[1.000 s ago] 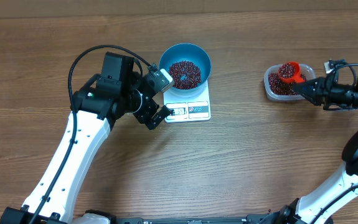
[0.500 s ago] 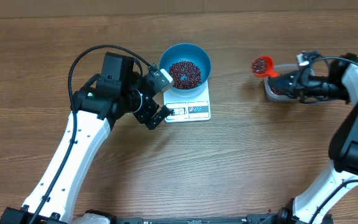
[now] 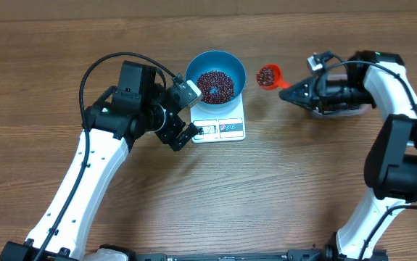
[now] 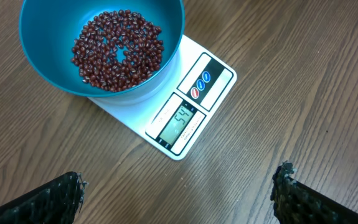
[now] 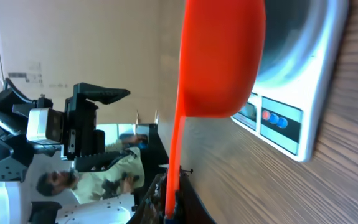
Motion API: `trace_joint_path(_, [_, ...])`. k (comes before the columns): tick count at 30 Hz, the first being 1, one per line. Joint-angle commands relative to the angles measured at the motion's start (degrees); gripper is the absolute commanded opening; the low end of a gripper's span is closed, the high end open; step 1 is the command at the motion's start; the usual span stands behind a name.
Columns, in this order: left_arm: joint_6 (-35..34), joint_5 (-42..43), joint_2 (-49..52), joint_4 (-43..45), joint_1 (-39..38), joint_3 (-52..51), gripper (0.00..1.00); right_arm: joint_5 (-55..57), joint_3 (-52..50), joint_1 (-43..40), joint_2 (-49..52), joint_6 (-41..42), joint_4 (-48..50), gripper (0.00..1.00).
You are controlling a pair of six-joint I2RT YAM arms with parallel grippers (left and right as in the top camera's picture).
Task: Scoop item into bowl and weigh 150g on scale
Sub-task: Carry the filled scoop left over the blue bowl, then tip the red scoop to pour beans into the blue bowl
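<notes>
Shut on the handle of a loaded red scoop (image 3: 267, 75), the right pincer (image 3: 299, 92) looks mid-delivery, with the blue bowl (image 3: 193, 67) of beans (image 3: 215, 85) on the scale (image 3: 230, 129) just ahead of it, so next it should reach over and tip gently; the left pincer (image 3: 195, 113) gapes wide beside the scale.

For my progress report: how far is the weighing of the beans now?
Done: the blue bowl stands on the scale with beans covering its bottom. In hand: the right gripper holds a red scoop full of beans beside the bowl, not yet over it. Remaining: tip it in, then check the display, legible here.
</notes>
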Motion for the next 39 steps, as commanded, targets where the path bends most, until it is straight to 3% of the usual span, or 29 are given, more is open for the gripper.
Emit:
trace_joint_path(1, [-0.81,0.37,0.24,0.15,0.09,-0.26,0.99,-1.88,3.98,2.08,0.46,1.66,0.13,0.04])
trace_joint_path(5, [-0.81,0.37,0.24,0.15,0.09,-0.26,1.00,-0.83,7.15,4.94,0.46,3.28,0.42,0.04])
trace_joint_path(18, [-0.81,0.37,0.24,0.15,0.09,-0.26,1.00,21.97,13.62,15.93,0.46,26.01,14.01,0.04])
trace_joint_path(30, [-0.81,0.37,0.24,0.15,0.09,-0.26,1.00,57.55,26.56,27.82,0.35,27.43,9.46,0.04])
trace_joint_path(39, [-0.81,0.37,0.24,0.15,0.09,-0.26,1.00,84.32,27.89,38.29,0.35,27.43,6.47,0.04])
